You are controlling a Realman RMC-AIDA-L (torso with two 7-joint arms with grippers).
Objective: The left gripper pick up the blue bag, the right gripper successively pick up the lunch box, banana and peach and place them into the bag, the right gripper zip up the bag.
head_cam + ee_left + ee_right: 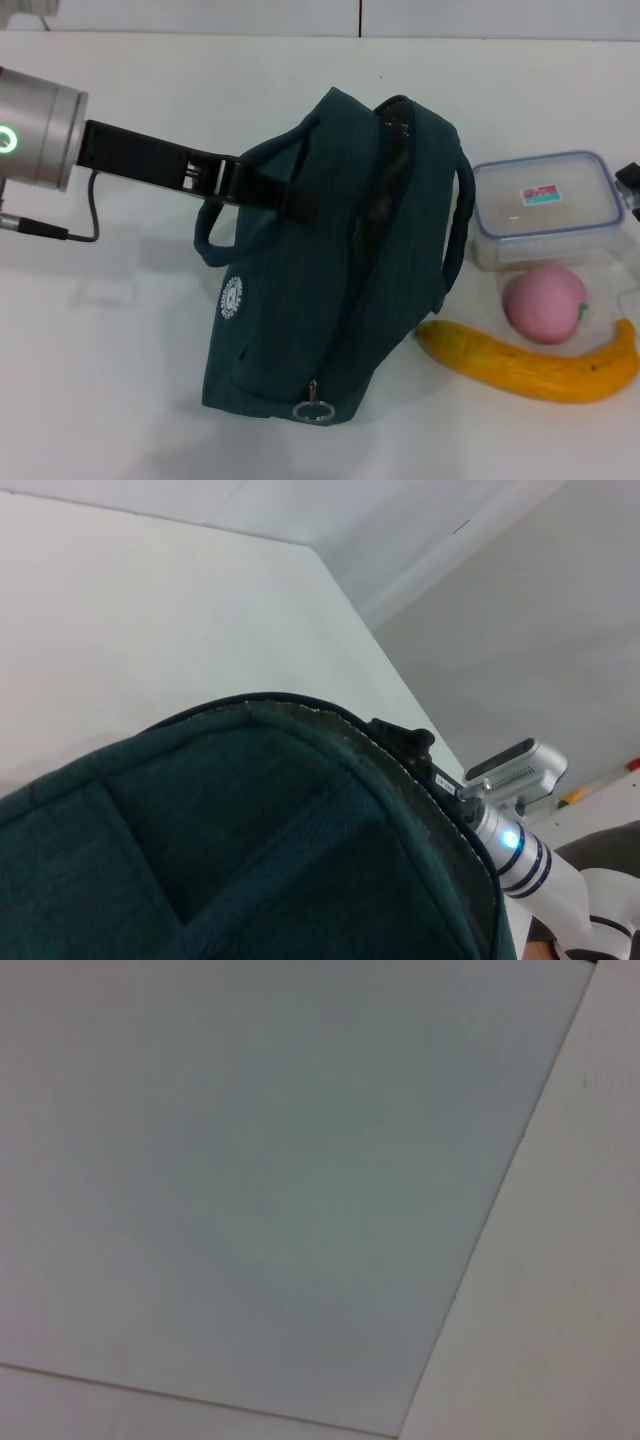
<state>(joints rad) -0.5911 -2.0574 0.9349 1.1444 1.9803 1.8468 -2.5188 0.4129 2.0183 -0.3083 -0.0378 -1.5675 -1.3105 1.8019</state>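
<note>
The blue bag (330, 280) is dark teal with a white round logo and a zipper ring pull at its lower edge. It stands tilted on the white table (110, 350). My left gripper (285, 195) reaches in from the left and is shut on one loop handle at the bag's upper left. The lunch box (545, 205), the pink peach (545, 303) and the banana (535, 368) lie right of the bag. A small part of my right gripper (630, 182) shows at the right edge beside the lunch box. Bag fabric (250, 860) fills the lower part of the left wrist view, with the right gripper (405, 742) beyond it.
The table's far edge meets a pale wall (300, 15). Open tabletop lies left of and in front of the bag. The right wrist view shows only a plain pale surface (250, 1180).
</note>
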